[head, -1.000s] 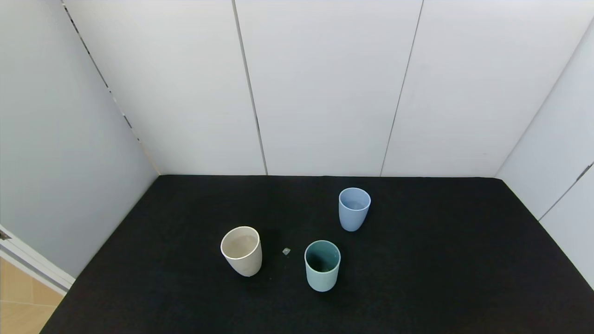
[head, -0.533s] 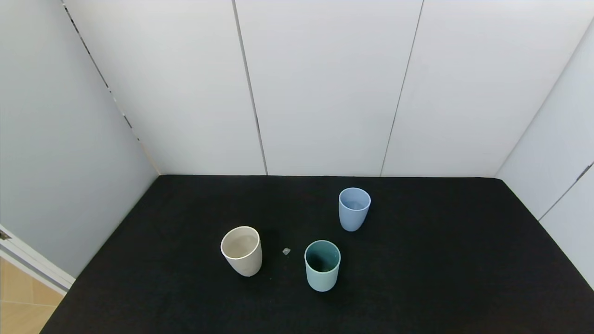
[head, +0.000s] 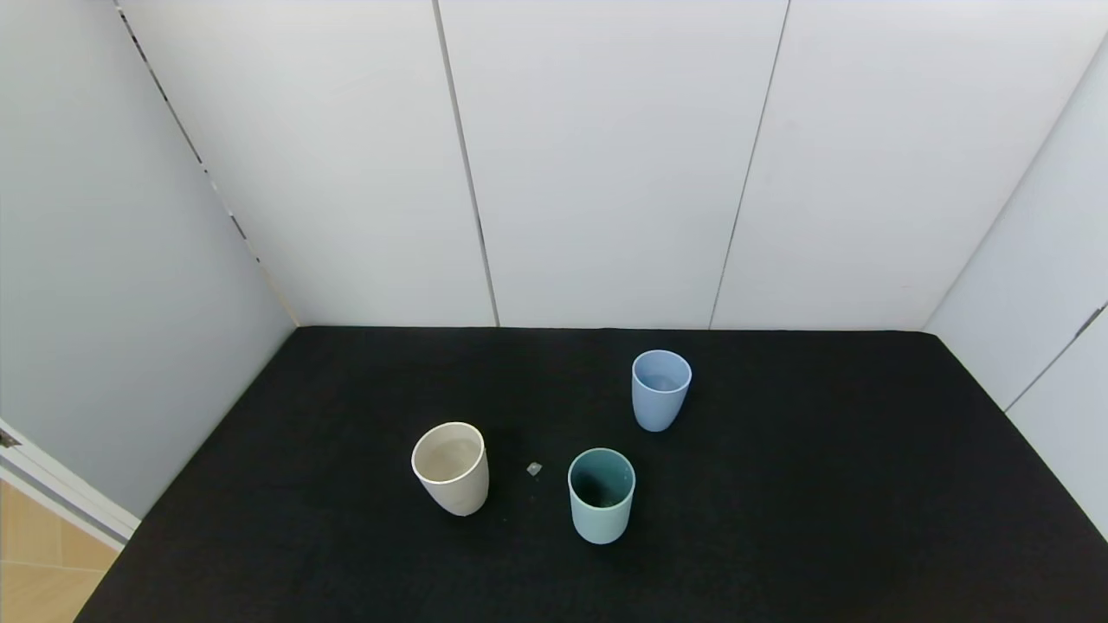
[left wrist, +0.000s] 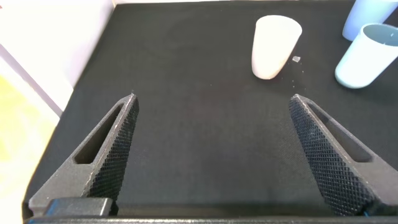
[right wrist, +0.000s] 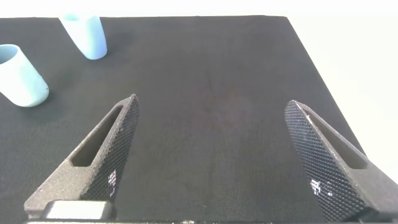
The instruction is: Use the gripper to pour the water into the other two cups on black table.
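head view: water in teal cup indiscernible

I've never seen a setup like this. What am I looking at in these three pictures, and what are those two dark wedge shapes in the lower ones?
It is a two-armed robot, and each picture comes from one of its cameras. The wide picture is taken from its head, looking down at a black table walled by white panels. On it stand three cups: a cream cup, a blue cup and a teal cup, with a tiny pale scrap between the cream and teal ones.

The other two pictures come from cameras on the wrists. The wedges are the fingers of each arm's claw. The left claw and the right claw are both open, hold nothing, and hover over bare table short of the cups.
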